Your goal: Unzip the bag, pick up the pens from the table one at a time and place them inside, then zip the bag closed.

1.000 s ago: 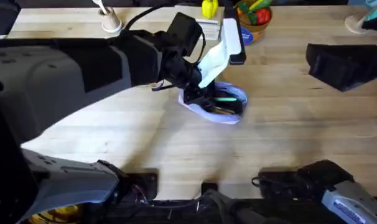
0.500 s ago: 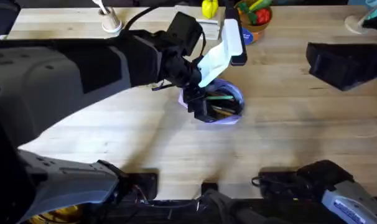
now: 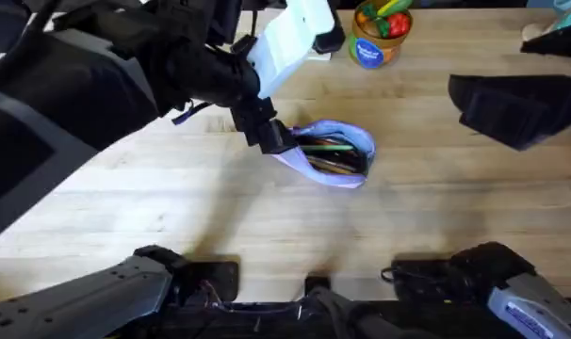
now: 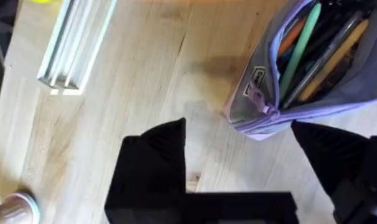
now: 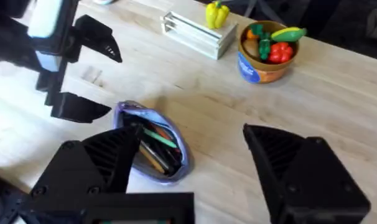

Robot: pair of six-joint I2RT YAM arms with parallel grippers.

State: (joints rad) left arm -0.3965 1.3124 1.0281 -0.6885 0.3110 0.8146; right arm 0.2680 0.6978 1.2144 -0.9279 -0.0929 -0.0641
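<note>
The left gripper is pulling back from the bag now. A second ago its black fingers were right down in the mouth of the pouch; now they are lifting away toward the left end, spread wide and holding nothing. That reads as a pen just delivered. The lavender bag is lying mid-table, unzipped and gaping, with the pens bundled inside: a light green one, an orange one and a yellowish one showing against the dark lining. I am spotting no loose pen on the bare table, so the closing step looks next.

The zipper pull is sitting at the pouch's near end, just beside the left fingers, handy for a pinch. The right gripper is hovering well clear on its own side, jaws wide apart and empty; it may need to pin the far end while the zip runs.

Around the back: the white slatted rack, a yellow toy pepper beside it, and a blue tub of toy vegetables. None is crowding the bag.
</note>
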